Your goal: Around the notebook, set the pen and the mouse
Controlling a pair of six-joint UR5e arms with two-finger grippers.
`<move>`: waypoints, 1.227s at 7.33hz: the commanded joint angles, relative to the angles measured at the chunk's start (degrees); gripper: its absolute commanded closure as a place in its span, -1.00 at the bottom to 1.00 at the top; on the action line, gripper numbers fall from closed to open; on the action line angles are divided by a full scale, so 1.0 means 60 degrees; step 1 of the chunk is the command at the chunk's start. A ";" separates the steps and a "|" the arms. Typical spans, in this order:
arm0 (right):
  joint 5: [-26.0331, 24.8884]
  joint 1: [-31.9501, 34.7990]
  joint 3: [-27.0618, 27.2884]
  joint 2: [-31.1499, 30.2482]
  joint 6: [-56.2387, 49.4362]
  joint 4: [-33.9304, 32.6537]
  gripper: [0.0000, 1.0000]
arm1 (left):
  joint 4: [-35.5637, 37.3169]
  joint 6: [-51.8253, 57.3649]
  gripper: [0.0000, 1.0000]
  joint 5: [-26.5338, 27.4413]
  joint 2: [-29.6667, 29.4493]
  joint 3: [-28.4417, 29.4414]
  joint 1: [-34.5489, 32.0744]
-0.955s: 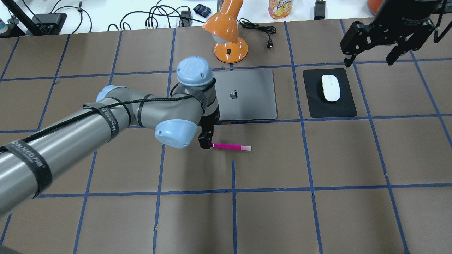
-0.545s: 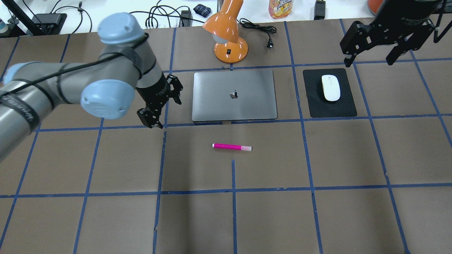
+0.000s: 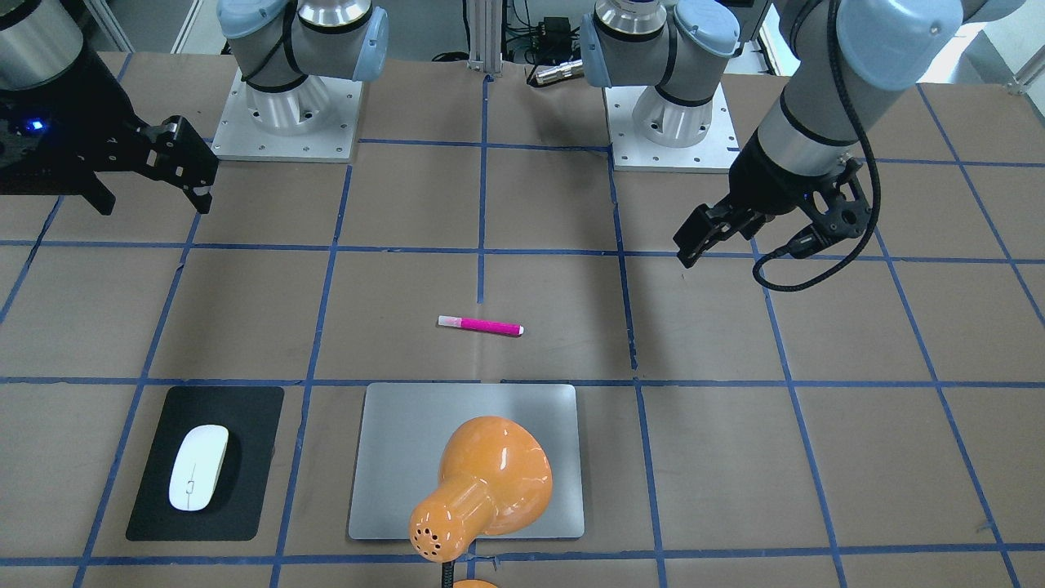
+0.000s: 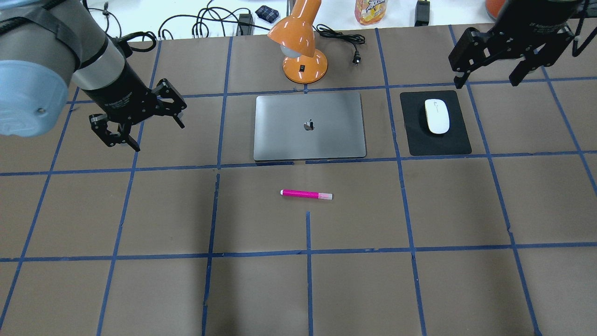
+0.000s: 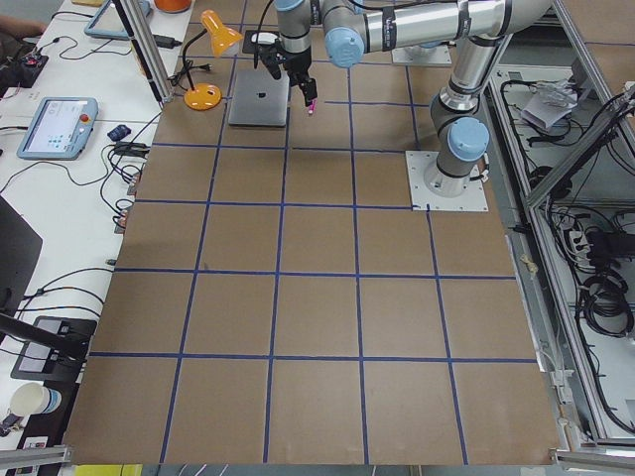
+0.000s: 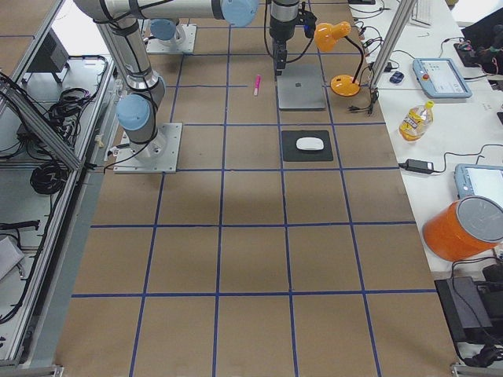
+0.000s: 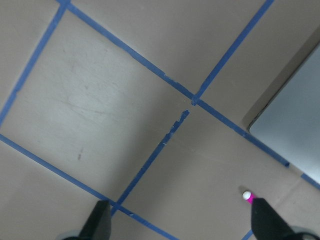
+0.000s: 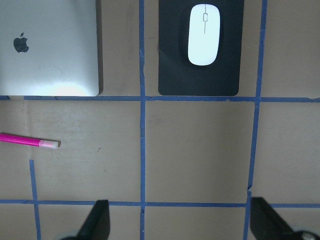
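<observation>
The pink pen lies flat on the brown table, just in front of the silver notebook. The white mouse rests on a black mat to the notebook's right. My left gripper hangs open and empty above the table, left of the notebook and well away from the pen. My right gripper hovers open and empty behind the mouse. In the right wrist view the mouse, the notebook and the pen all show.
The black mat lies under the mouse. An orange desk lamp stands right behind the notebook, its head leaning over it in the front-facing view. Cables, a bottle and devices sit on the white bench beyond the table's far edge.
My left gripper has left the pen's left end and swung far to the left and back, rising as it went. The pen stayed where it lay. The right arm has not moved.
</observation>
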 commanded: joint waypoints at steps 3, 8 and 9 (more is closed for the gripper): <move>-0.0041 0.0000 0.0004 0.0008 0.0000 0.0000 -1.00 | -0.0427 0.2754 -1.00 0.0588 0.0277 0.0482 -0.0001; -0.0055 0.0000 -0.0010 0.0008 -0.0015 0.0000 -1.00 | -0.1411 0.2783 -1.00 0.0603 0.0114 0.1525 -0.0030; -0.0055 0.0000 -0.0010 0.0008 0.0000 0.0000 -1.00 | -0.1396 0.2783 -1.00 0.0618 0.0086 0.1525 -0.0030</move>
